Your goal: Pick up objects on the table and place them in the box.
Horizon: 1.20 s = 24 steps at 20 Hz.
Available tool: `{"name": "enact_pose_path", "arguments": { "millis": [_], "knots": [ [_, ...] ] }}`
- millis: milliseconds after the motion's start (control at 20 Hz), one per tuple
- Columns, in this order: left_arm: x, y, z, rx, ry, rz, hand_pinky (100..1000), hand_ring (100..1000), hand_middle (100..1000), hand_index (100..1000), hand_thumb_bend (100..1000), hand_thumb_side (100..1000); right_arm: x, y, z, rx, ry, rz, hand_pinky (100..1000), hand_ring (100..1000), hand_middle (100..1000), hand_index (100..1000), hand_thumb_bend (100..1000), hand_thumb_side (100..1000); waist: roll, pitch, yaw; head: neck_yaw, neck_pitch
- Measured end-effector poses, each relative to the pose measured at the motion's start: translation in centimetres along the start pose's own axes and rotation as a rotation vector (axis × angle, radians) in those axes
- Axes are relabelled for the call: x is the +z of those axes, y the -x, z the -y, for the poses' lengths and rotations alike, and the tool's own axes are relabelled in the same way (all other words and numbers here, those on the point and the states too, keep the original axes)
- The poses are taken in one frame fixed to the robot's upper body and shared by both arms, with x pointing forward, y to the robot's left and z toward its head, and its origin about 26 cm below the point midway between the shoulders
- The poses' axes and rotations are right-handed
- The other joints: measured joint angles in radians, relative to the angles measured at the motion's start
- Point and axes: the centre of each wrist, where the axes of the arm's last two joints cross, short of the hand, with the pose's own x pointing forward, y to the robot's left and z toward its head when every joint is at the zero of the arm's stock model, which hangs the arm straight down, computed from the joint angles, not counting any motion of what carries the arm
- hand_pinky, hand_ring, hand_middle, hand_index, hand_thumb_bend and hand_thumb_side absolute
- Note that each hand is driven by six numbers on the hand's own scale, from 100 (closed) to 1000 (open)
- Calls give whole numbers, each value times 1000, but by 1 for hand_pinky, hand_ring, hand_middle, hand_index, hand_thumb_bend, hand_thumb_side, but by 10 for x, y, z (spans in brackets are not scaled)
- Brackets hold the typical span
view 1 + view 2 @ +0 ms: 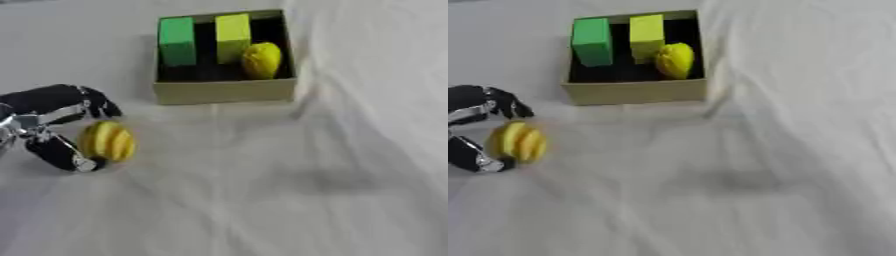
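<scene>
Left robot hand [52, 125] open round yellow ribbed fruit [108, 141], box [224, 91] further back

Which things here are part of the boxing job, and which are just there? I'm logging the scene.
Job: left hand, open round the striped yellow ball; box holding green block, yellow-green block, yellow lemon-like thing.
Just there: white cloth.

A wrinkled white cloth [350, 165] covers the whole table under soft light.
</scene>
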Motion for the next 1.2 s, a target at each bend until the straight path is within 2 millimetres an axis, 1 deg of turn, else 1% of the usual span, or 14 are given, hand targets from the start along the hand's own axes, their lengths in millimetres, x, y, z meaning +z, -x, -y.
{"name": "enact_pose_path", "arguments": {
  "millis": [150, 250, 400, 500, 550, 650, 1000, 1200],
  "knots": [
    [2, -3, 0, -18, -17, 6, 646, 639, 615, 758, 322, 100, 1, 0, -1, -2, -3, -6, 923, 878, 694, 836, 100, 627, 0, 3, 0, 0, 0],
    [3, -6, 0, -28, -31, 14, 653, 649, 626, 769, 319, 100, 1, 0, -2, -4, -1, -9, 924, 879, 694, 837, 100, 627, 0, 3, -1, 0, 0],
    [8, -12, -3, -40, -55, 34, 646, 641, 619, 761, 294, 100, 4, 0, -3, -7, -1, -20, 925, 880, 693, 837, 100, 627, 0, 3, -1, 0, 0],
    [12, -15, -7, -51, -74, 41, 645, 642, 621, 763, 294, 100, 5, 0, -3, -8, -3, -26, 926, 880, 693, 837, 100, 627, 0, 3, -1, 0, 0],
    [14, -17, -8, -55, -78, 44, 651, 648, 628, 770, 309, 100, 5, 0, -3, -8, -4, -27, 926, 881, 694, 837, 100, 626, 0, 3, -1, 0, 0],
    [17, -19, -10, -60, -82, 46, 642, 632, 611, 754, 298, 100, 5, 1, -4, -8, -7, -32, 926, 882, 694, 838, 100, 625, 0, 3, -1, 0, 0],
    [29, -26, -25, -66, -136, 49, 585, 563, 538, 688, 219, 100, 8, 0, -5, -2, -17, -46, 927, 883, 695, 839, 100, 625, 0, 3, -1, 0, 0],
    [38, -37, -42, -85, -225, 75, 582, 557, 534, 684, 200, 100, 11, 0, -5, -2, -15, -52, 927, 883, 697, 839, 100, 624, 0, -1, -1, -2, 0]
  ]
}}
